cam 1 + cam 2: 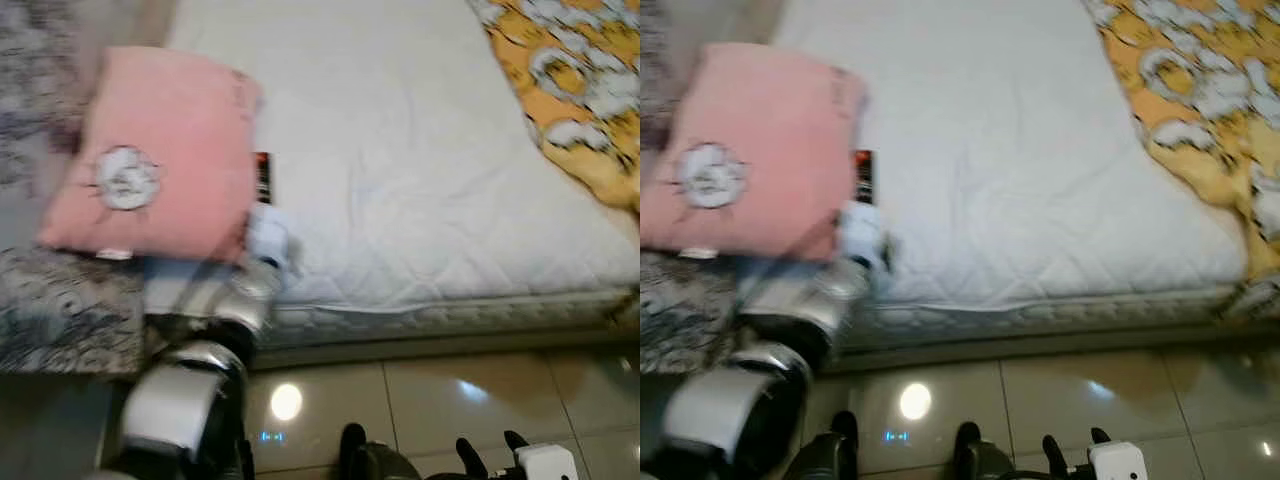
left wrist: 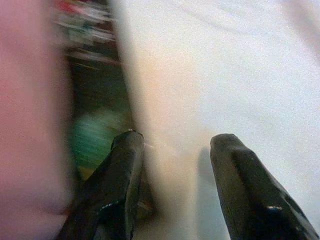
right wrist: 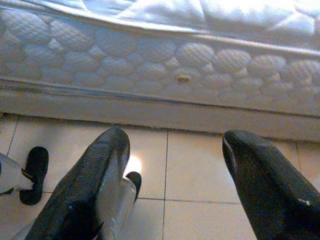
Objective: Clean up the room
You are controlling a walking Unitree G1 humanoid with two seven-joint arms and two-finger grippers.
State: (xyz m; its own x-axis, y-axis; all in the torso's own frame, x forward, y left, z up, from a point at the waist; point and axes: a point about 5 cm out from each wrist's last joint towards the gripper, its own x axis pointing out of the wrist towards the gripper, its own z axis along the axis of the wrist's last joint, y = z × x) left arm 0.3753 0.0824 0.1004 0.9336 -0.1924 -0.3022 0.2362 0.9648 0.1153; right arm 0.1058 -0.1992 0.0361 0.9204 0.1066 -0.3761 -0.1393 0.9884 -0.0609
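Note:
A pink pillow (image 1: pixel 160 150) with a white round patch lies at the left edge of the white mattress (image 1: pixel 420 150), partly overhanging it. My left arm (image 1: pixel 200 370) reaches up beside the pillow's near right corner. In the left wrist view my left gripper (image 2: pixel 172 140) is open, with the blurred pink pillow (image 2: pixel 30 125) beside one finger and bare white sheet between the fingers. My right gripper (image 3: pixel 175 135) hangs open low over the floor tiles, facing the quilted side of the mattress (image 3: pixel 165 60).
An orange blanket with white cartoon figures (image 1: pixel 580 80) covers the bed's far right. Grey patterned fabric (image 1: pixel 60 310) lies left of the bed under the pillow. A small black-and-red thing (image 1: pixel 263 177) sits at the pillow's right edge. Glossy beige tiles (image 1: pixel 450 390) run along the bed.

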